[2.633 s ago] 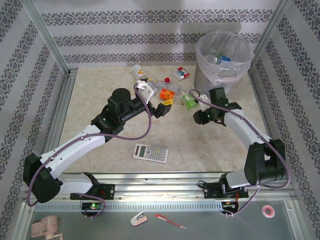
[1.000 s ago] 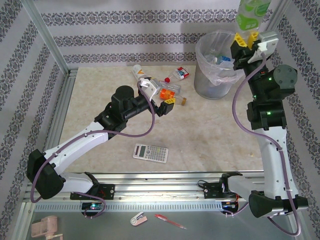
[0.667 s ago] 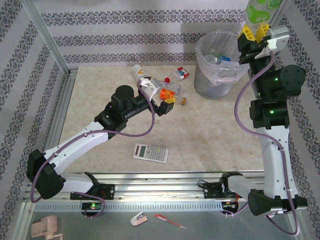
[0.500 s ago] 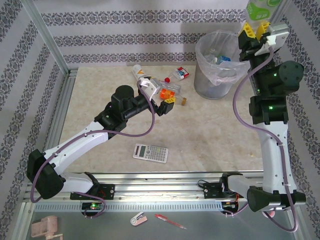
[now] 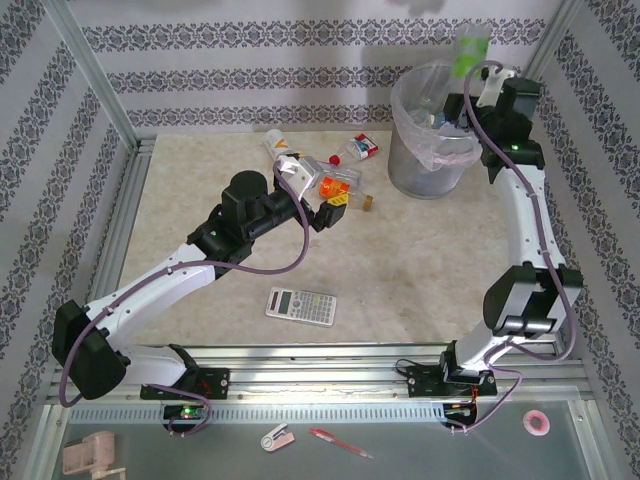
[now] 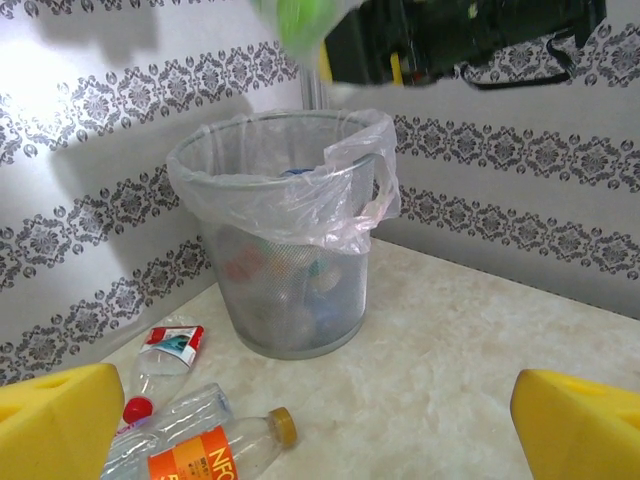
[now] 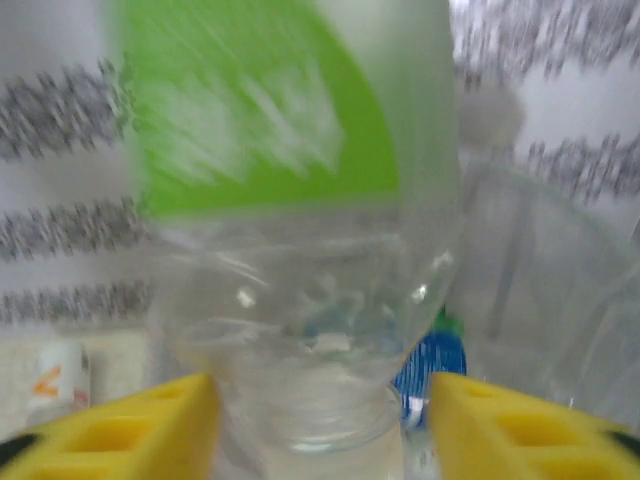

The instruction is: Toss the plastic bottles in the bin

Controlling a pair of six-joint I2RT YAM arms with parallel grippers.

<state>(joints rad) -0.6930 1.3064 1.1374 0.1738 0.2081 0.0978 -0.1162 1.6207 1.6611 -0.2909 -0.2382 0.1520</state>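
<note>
My right gripper (image 5: 466,88) hangs over the bin (image 5: 420,172), a grey mesh basket lined with a whitish bag (image 6: 290,300). Its yellow fingers (image 7: 150,425) stand apart. A blurred clear bottle with a green label (image 7: 300,250) sits loose between them, above the bin's mouth (image 5: 468,48). My left gripper (image 5: 312,186) is wide open and high over the table, with a cluster of plastic bottles below. The cluster holds an orange-labelled one (image 5: 338,186) (image 6: 200,455), a clear one (image 6: 175,418), a red-labelled one (image 5: 361,148) (image 6: 165,348) and a white-labelled one (image 5: 273,143).
A grey calculator (image 5: 301,305) lies in the middle of the table toward the front. More bottles show through the bin's mesh. Patterned walls and aluminium posts close in the table on three sides. A pen (image 5: 340,441) and a tape roll (image 5: 538,421) lie below the front rail.
The right gripper swung down and left from high at the right to over the bin, and its jaws opened off the green-labelled bottle. The left arm stayed still.
</note>
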